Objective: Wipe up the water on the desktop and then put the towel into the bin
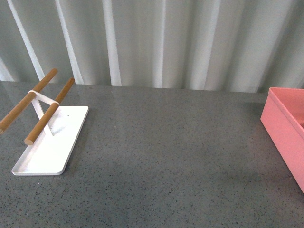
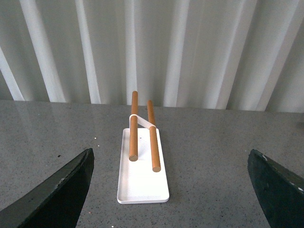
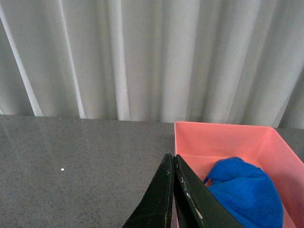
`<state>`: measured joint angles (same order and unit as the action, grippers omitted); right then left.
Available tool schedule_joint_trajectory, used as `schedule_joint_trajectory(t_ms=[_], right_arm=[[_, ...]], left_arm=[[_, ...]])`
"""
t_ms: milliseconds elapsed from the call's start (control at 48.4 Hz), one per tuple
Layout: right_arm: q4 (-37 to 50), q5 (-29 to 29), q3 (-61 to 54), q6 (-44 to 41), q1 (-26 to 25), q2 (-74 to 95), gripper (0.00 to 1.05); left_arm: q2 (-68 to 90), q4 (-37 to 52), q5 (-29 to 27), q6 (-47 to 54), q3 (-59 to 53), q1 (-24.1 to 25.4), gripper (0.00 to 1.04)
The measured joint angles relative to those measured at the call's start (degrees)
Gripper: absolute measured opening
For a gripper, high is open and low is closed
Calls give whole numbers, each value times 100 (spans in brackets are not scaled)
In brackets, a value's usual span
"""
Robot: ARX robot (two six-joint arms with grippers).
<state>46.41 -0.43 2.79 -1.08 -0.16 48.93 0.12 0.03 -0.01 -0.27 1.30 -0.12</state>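
On the desktop (image 3: 71, 161), towel (image 3: 244, 190) lies in bin (image 3: 223, 137) beside right tool (image 3: 174, 161).

Left gripper (image 2: 171, 190) agape, right gripper (image 3: 173, 190) closed.

We see the blue towel (image 3: 244, 192) lying in the pink bin (image 3: 223, 137). Our right gripper (image 3: 173, 164) has its jaws pressed together, empty. The grey surface (image 3: 80, 161) runs back to a white curtain (image 3: 152, 57).
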Motion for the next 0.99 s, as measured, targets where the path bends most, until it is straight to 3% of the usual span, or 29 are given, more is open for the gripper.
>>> schedule_joint_trajectory(t_ms=[661,991], right_arm=[[-2444,22,-146,42,0,-2702,3],[-3200,35,-146,48,0,-3473,3]], left_arm=[[0,0,0,0,0,0,98],[0,0,0,2,-2,0,98]])
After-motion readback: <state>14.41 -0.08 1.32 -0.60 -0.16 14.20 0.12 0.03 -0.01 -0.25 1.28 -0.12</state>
